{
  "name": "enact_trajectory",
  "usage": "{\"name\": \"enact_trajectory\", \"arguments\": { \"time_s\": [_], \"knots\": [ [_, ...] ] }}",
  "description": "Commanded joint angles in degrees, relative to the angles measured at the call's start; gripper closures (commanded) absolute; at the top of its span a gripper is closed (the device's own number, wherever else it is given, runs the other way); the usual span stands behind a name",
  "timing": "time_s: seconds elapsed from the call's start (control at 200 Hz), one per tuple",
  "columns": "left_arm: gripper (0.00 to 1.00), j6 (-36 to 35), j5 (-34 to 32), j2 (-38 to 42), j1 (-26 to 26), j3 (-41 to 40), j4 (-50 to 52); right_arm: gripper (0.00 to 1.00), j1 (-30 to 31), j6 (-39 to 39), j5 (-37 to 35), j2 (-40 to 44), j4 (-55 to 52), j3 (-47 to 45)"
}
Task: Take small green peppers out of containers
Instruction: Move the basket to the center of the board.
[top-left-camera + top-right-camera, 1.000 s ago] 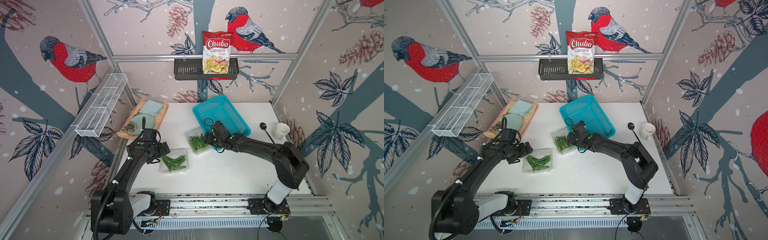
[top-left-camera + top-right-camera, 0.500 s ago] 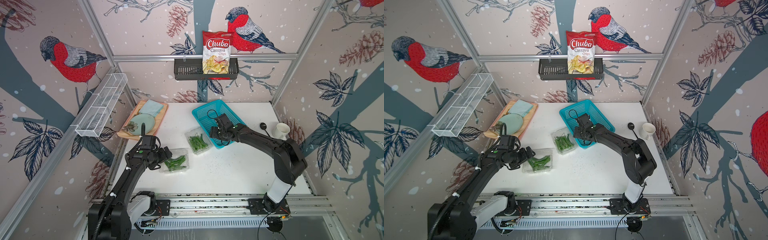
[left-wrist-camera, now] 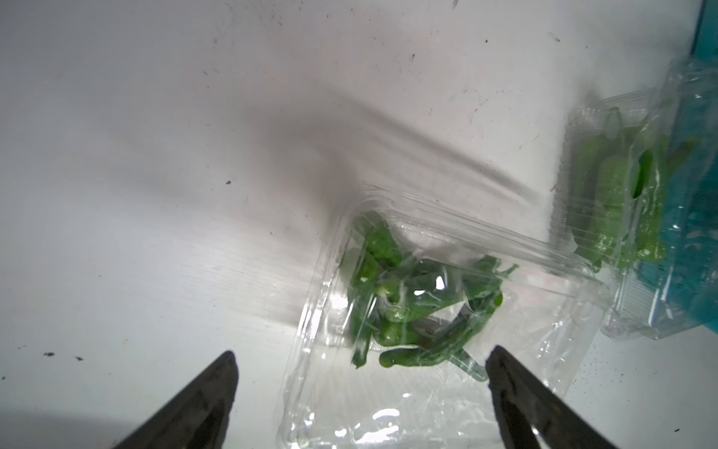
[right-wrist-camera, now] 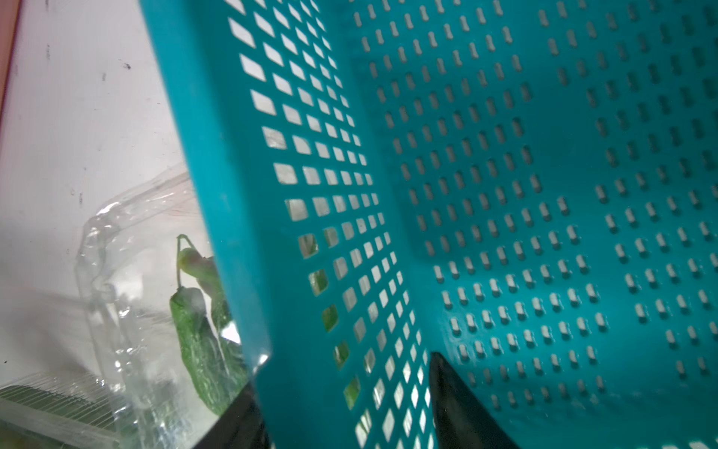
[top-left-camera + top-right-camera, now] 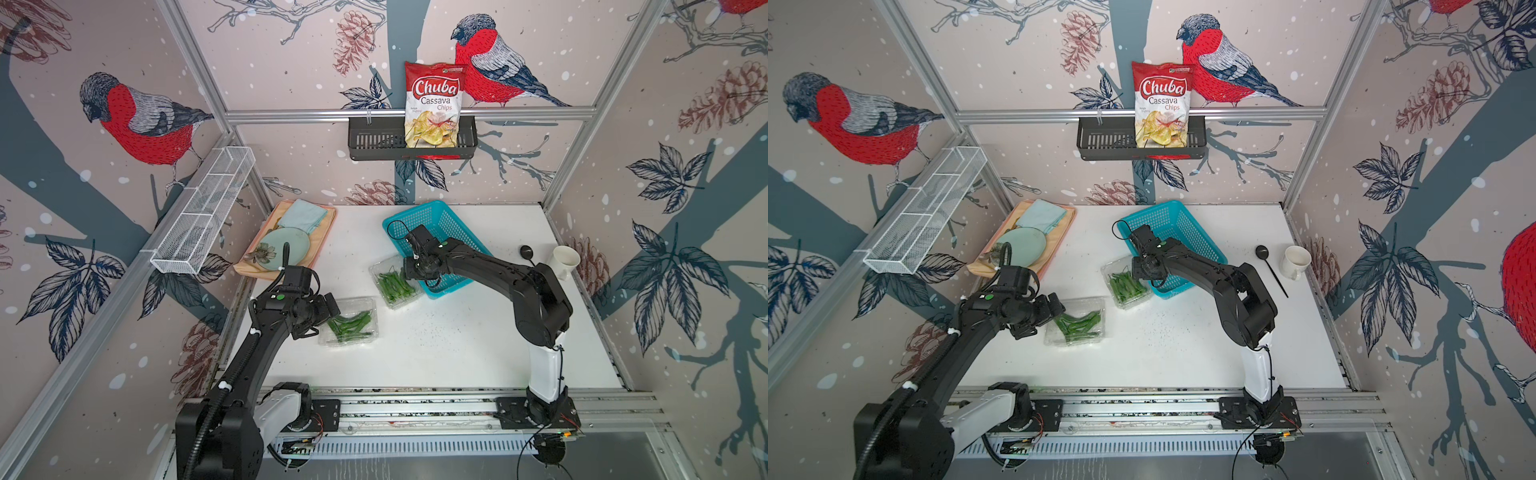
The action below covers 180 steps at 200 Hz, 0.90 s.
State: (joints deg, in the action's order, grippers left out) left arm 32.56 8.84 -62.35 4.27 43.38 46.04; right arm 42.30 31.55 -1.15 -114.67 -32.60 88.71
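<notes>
Containers number two, with one turquoise basket and two claws on the white bench. The farther container presses against the basket's outer long wall. The nearer container lies off the basket's front corner, apart from it. Each holds several small green peppers, too overlapped to count exactly.

A second ago the right claw hung at the farther container beside the basket. Now it sits astride the basket's wall, one finger outside and one inside; whether it pinches the wall I cannot tell. The left claw has edged closer to the nearer container's end away from the basket. It is spread wide and empty. Both containers lie where they lay, but the basket has shifted a little toward the front and left.

Peppers in the farther container run lengthwise along the basket's long wall. Those in the nearer one mostly lie slantwise, their long axes aimed toward the basket's front corner.
</notes>
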Motion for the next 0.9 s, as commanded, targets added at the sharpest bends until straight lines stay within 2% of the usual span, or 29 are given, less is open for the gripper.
{"name": "enact_trajectory", "arguments": {
  "time_s": [0.0,0.14,0.32,0.475,0.555,0.64,0.77,0.896],
  "knots": [
    [0.04,0.05,1.71,-1.47,-0.04,-0.89,-4.28,0.47,-3.04,1.31,-0.92,1.21,-0.47,-3.03],
    [0.08,0.32,4.31,-1.92,0.86,-1.45,-8.23,0.55,-8.03,0.61,-1.01,4.94,1.49,-7.49],
    [0.12,1.50,11.66,-1.54,3.46,-3.51,-15.84,0.55,-14.52,-5.45,-0.69,7.07,1.01,-8.37],
    [0.18,4.32,14.72,-0.82,5.56,-6.83,-20.73,0.43,-15.45,-11.03,-0.37,6.90,-1.59,-4.31],
    [0.22,6.66,15.78,-0.15,6.09,-8.97,-23.37,0.32,-15.16,-11.89,1.17,6.24,-2.31,-3.25],
    [0.23,9.04,16.14,0.22,7.26,-10.06,-25.35,0.26,-14.16,-11.65,0.96,6.45,-2.79,-2.84],
    [0.22,8.66,12.56,0.28,10.18,-7.74,-22.36,0.20,-12.59,-9.59,0.56,9.21,-3.29,-2.68],
    [0.14,6.85,6.64,1.39,10.47,-4.23,-15.43,0.14,-9.53,-7.49,1.98,11.57,-3.38,-1.69]
  ]
}}
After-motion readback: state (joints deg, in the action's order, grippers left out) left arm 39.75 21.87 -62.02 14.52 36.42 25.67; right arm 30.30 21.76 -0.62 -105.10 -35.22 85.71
